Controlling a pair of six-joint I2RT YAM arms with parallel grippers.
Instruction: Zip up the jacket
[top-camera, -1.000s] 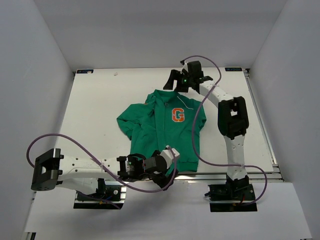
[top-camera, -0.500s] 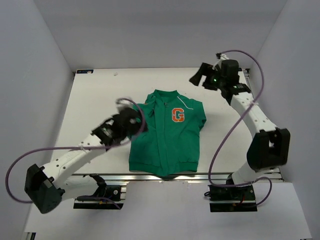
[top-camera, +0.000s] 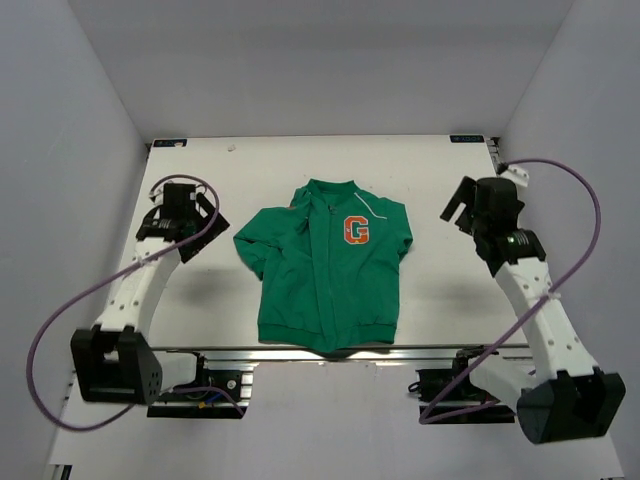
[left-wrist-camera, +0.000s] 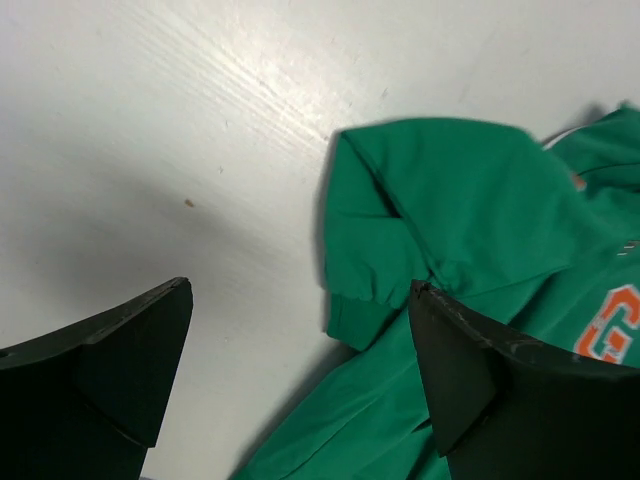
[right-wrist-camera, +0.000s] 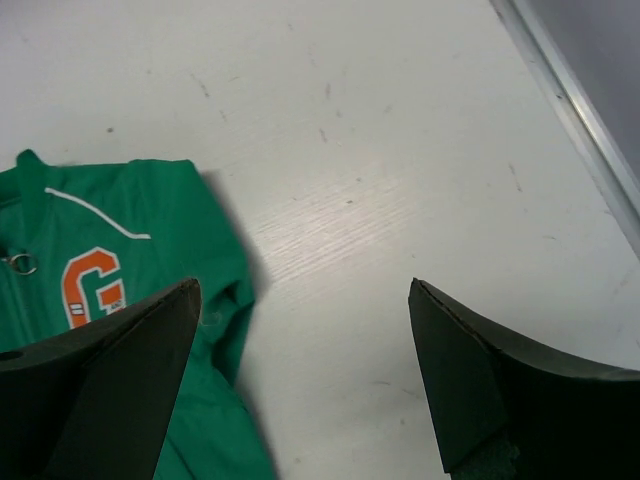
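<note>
— Where's the jacket (top-camera: 330, 270)?
— Flat at the middle of the table (top-camera: 200, 290), collar toward the frame's top.
— The zip pull (right-wrist-camera: 22, 263)?
— Both wrist views show it, in the right one at far left beside the G.
— Grippers?
— Left gripper (left-wrist-camera: 300, 290) spread beside a sleeve. Right gripper (right-wrist-camera: 303, 285) spread over bare table, holding nothing.

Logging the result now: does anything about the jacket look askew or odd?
Nothing major. The jacket lies flat, front apparently closed; one sleeve is folded back, its cuff tucked inward.
</note>
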